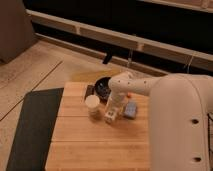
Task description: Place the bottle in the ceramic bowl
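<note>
The dark glossy ceramic bowl sits at the far edge of the wooden table. In front of it my white arm reaches in from the right and bends down. Its gripper is low over the table, right at the small white bottle, which shows only as a pale end below the gripper, just right of the cream cup. The rest of the bottle is covered by the wrist.
A cream upright cup stands left of the gripper, close to it. A small blue block lies to its right. My arm's large white shell hides the table's right side. A dark mat lies on the floor to the left.
</note>
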Robot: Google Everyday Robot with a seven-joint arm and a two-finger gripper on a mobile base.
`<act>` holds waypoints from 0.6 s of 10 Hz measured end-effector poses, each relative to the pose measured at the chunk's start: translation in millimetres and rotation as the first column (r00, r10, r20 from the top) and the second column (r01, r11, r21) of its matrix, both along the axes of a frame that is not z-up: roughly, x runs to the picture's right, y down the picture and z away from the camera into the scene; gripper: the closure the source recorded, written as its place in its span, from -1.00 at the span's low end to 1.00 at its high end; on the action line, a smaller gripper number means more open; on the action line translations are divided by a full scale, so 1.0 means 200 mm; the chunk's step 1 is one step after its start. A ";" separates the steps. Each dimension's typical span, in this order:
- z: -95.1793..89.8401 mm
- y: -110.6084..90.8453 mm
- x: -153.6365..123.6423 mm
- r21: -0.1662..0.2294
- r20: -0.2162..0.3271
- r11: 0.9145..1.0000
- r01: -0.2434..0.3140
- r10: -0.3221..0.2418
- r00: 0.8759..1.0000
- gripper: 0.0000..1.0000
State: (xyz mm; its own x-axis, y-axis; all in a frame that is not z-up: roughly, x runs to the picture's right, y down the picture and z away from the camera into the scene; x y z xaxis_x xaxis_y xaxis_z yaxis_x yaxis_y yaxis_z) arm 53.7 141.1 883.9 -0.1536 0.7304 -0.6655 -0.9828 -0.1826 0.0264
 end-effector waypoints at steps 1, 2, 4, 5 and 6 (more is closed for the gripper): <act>-0.01 0.00 0.00 -0.002 -0.004 1.000 0.004 -0.004 1.000 0.79; -0.03 -0.01 0.01 -0.001 -0.015 1.000 0.002 -0.002 1.000 0.93; -0.13 -0.06 0.04 0.017 -0.075 1.000 -0.025 0.027 0.997 1.00; -0.20 -0.11 0.05 0.047 -0.113 0.997 -0.054 0.059 0.992 1.00; -0.31 -0.21 0.05 0.110 -0.148 0.990 -0.083 0.099 0.984 1.00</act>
